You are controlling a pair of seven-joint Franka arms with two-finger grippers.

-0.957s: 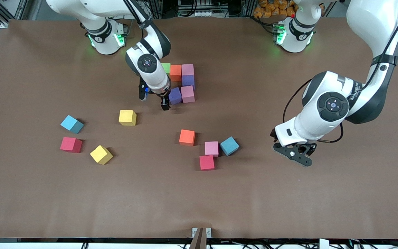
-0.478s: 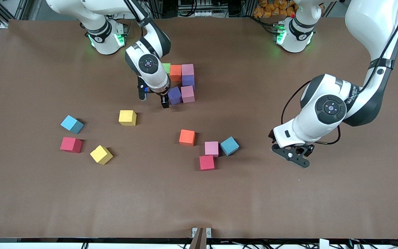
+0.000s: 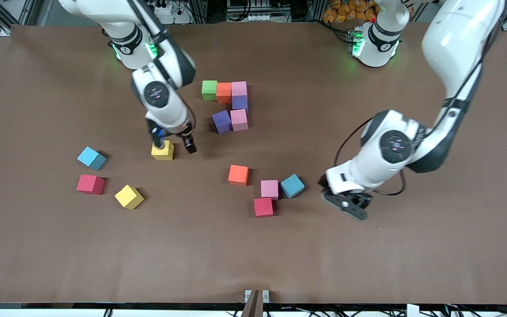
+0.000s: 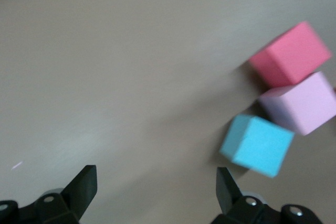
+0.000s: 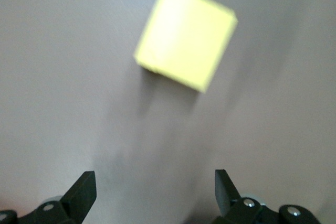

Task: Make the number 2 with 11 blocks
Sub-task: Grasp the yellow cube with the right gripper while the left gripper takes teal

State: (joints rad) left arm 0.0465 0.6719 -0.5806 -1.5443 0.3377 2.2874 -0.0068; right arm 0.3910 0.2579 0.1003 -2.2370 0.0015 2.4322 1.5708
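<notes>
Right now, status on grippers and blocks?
Right gripper open over yellow block. Left gripper open, empty, beside light blue block. Partial digit: six blocks.

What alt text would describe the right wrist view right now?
A yellow block lies alone on the brown table, turned at an angle. The right end effector hangs over bare table short of it, its two dark fingers spread wide and holding nothing.
</notes>
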